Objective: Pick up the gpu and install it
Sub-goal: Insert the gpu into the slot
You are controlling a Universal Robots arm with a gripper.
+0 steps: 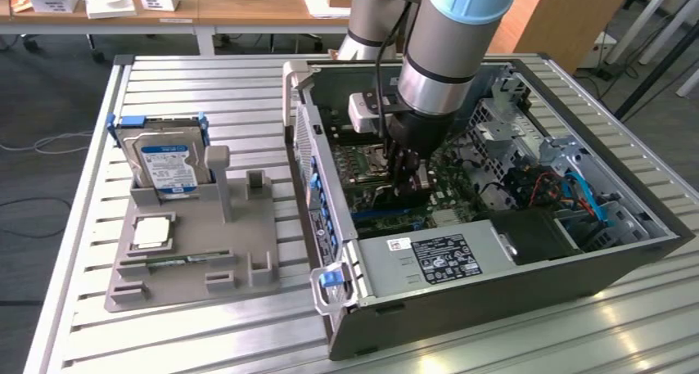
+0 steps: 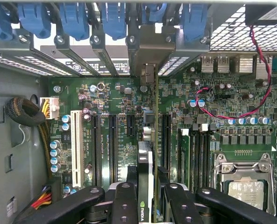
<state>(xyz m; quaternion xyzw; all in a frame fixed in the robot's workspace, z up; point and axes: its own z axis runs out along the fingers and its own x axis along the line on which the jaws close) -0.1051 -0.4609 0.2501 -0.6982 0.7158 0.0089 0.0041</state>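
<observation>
Your black gripper [image 2: 148, 198] is clenched on the thin dark flat gpu card [image 2: 145, 161], held edge-on. The card stands upright at the green motherboard [image 2: 105, 93] slots inside the open grey computer case [image 1: 470, 292].

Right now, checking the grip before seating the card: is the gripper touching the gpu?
Touching. In the wrist view the gripper has its black fingers pressed on both faces of the edge-on gpu.
</observation>
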